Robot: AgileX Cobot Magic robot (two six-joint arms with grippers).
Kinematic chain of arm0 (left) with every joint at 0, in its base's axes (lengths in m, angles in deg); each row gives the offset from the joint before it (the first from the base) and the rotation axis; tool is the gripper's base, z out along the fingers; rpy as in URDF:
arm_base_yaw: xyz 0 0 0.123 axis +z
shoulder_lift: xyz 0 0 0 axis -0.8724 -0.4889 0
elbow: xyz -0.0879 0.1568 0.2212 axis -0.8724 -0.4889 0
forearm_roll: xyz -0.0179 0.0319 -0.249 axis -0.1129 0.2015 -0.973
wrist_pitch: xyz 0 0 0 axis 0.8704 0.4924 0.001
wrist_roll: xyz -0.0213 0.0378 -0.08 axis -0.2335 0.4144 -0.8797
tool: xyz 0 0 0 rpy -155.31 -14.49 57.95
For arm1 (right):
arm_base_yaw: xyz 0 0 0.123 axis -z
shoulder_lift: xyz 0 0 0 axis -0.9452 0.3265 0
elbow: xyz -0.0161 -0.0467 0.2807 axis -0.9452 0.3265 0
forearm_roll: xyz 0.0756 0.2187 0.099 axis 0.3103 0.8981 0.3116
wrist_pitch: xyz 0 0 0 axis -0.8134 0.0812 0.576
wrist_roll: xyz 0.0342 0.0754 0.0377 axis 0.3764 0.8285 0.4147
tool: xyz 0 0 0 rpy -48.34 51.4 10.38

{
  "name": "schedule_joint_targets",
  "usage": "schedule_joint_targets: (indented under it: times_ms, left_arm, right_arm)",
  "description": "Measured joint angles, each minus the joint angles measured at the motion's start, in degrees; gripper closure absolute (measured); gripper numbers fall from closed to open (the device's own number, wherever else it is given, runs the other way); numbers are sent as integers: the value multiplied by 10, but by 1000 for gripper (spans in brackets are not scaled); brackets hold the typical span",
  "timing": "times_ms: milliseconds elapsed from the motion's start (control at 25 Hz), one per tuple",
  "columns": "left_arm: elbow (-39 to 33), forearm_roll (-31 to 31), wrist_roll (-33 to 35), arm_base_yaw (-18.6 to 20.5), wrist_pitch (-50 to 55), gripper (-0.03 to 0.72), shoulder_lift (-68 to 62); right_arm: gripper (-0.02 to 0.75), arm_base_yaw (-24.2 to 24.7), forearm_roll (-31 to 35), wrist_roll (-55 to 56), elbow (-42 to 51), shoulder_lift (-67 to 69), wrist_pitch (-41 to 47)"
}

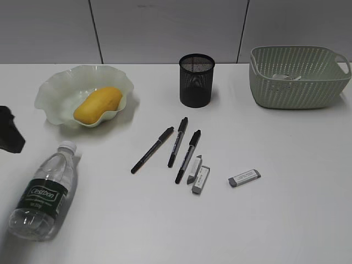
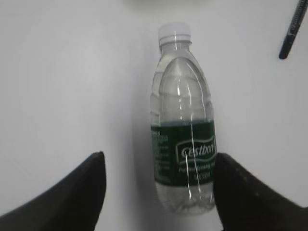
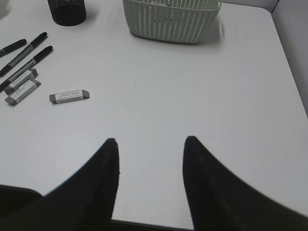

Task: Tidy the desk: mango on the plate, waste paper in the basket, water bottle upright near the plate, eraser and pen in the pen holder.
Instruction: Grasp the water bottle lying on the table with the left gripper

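Clear green-labelled water bottle [image 2: 183,125], flat

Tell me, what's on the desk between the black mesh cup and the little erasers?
Three black pens lie side by side between the pen holder and the erasers, on the white desk, shown in the exterior view.

Only a dark edge of the left arm [image 1: 10,131] enters the exterior view, cut by the frame. Inside the basket [image 1: 297,77], a pale scrap [image 1: 287,77] sits too small to identify. A pen [image 2: 292,30] is cropped in the left wrist view.
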Motion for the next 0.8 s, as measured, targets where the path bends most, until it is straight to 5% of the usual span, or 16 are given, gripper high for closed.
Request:
schedule_joint_targets:
  times_ms: [440,720,800]
  left_arm:
    - [125,28,-62,-93,-19,59,-249]
    - [136,63,-127,-103,-27,67,-321]
    - [136,80,-152,-104,-30,129,-335]
  right_arm:
    - [398,0,0,1,0,0,-1]
    - [420,0,0,1,0,0,-1]
    - [427,0,0,1,0,0,-2]
